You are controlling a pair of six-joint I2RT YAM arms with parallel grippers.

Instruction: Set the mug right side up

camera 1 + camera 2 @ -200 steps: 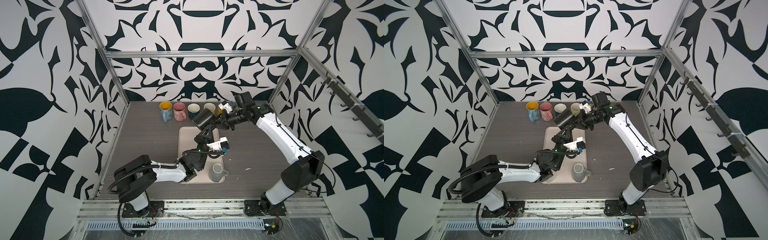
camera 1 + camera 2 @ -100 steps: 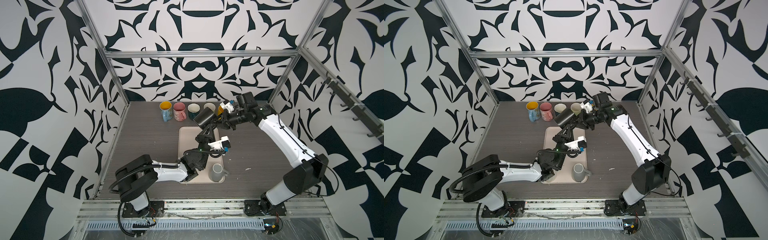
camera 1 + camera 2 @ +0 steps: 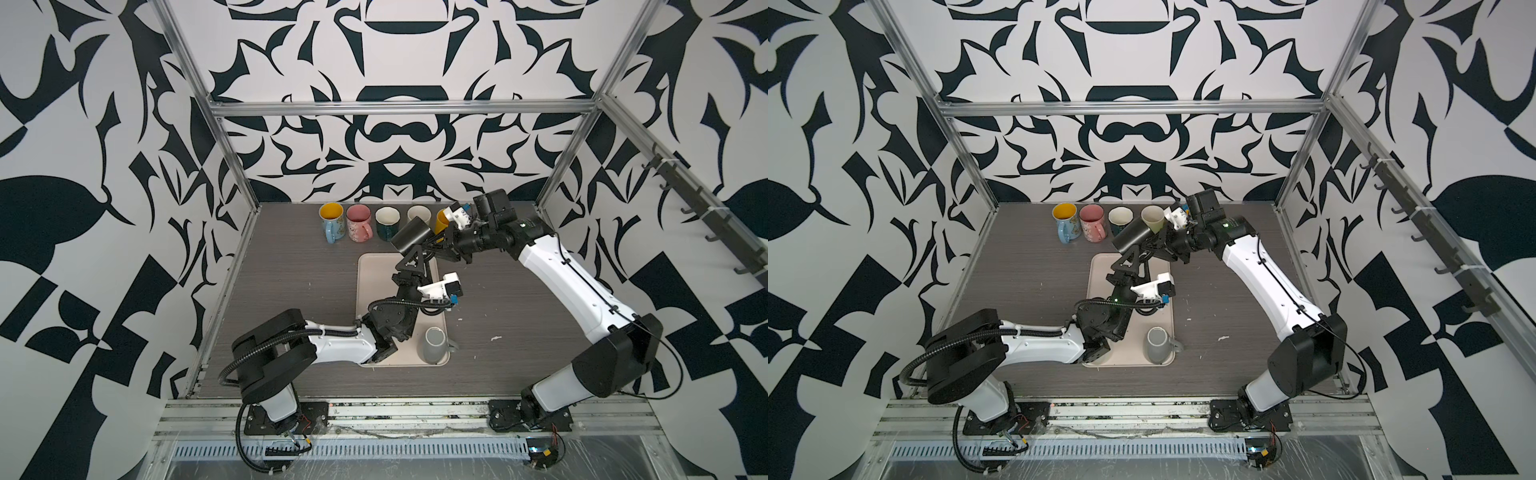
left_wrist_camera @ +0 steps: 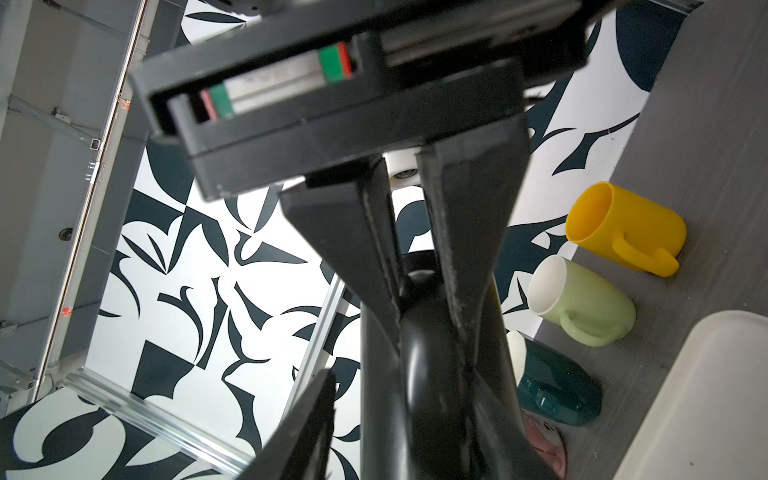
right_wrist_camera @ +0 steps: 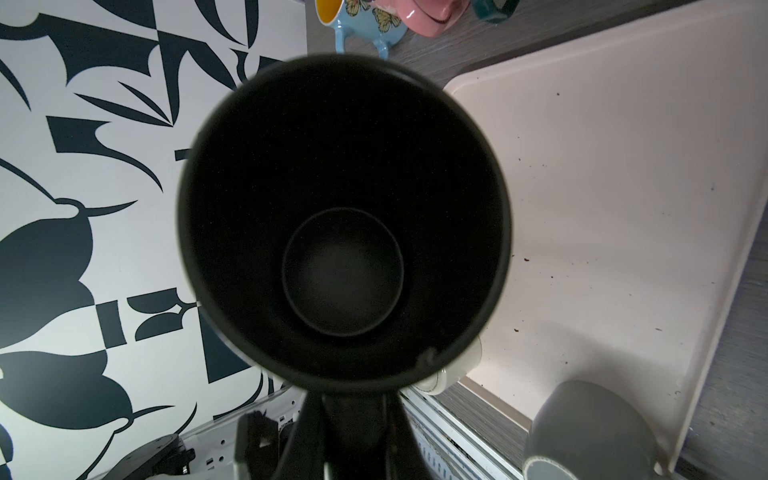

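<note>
Handover in mid-air: my left gripper [image 3: 412, 259] has just parted its jaws from the tilted matte black ceramic mug [image 3: 409, 239], above the beige rectangular tray's [image 3: 376, 282] 12 o'clock end. The right gripper [image 3: 434, 246] alone clamps it, free, I judge, to roll it upright.

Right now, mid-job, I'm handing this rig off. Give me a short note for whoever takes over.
Right gripper: shut on the black mug, apparently at its handle.
Left gripper: open. In the left wrist view its finger stands off the mug wall.
Black mug: in the air above the far edge of the tray, roughly on its side, mouth toward the right wrist camera.
Done: mug is up and partly turned.
Left: finish the turn and set it down upright. A grey mug sits at the tray's near end, apparently upside down.
</note>
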